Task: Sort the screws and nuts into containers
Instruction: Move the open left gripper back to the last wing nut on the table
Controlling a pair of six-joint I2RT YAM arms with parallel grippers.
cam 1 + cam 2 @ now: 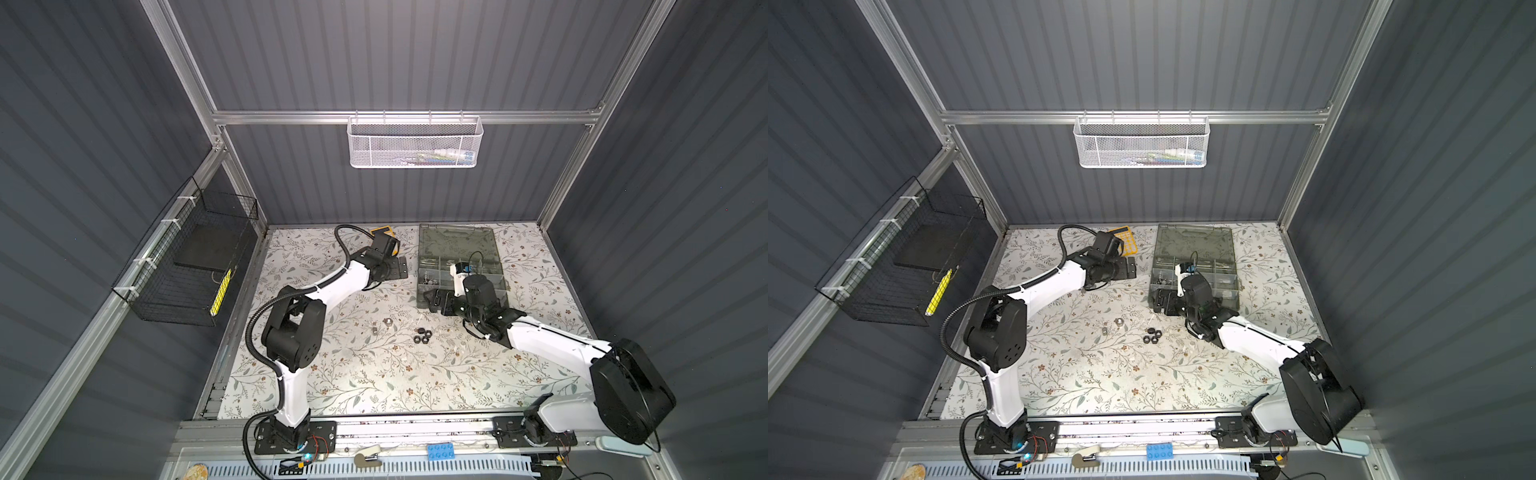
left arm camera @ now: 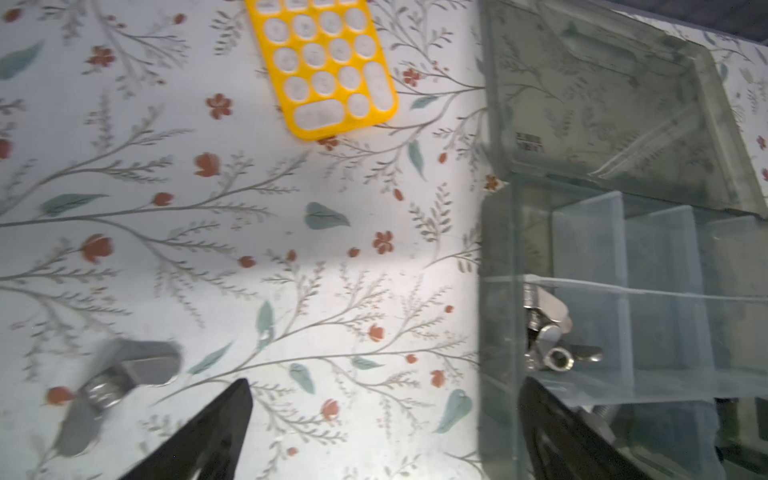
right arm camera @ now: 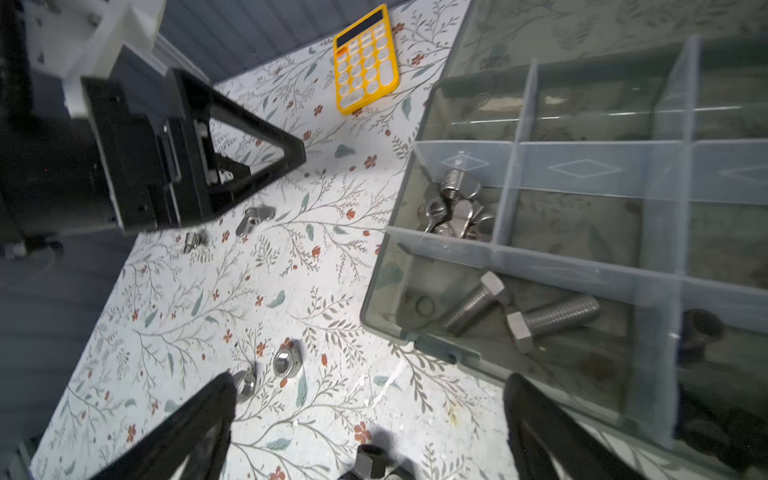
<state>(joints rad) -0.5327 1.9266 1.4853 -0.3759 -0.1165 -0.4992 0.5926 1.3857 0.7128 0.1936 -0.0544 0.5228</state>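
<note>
The top views are showing the whole bench but are not resolving the box's contents. The wrist views are supplying that.

Left side: the left gripper (image 1: 401, 268) is hovering over the floral mat (image 1: 374, 374), between the yellow calculator (image 1: 1127, 241) and the organizer box (image 1: 457, 245). In the left wrist view its fingers (image 2: 232, 415) are standing wide apart and gripping nothing. A silver wing nut (image 2: 120, 374), blurred, is showing clear of them beside one finger, its wings stretching at an angle to each other either side of the barrel.

Mid-bench: four black nuts (image 1: 422, 334) are sitting clustered and flat, holes upward. Two silver nuts (image 1: 387, 321) are lying apart to their left.

Right side: the box is lying with its lid open and flat at the far side. Both wrist views are showing more wing nuts (image 3: 453, 203) heaped in one compartment. In the adjoining corner compartment two silver hex bolts (image 3: 473, 307) are lying flat, heads near together and shanks pointing away from each other.

The right gripper (image 3: 370, 386) is hanging at the box's near corner, fully spread and empty. One finger is over the mat just beside a silver nut; the other is over the box edge.
</note>
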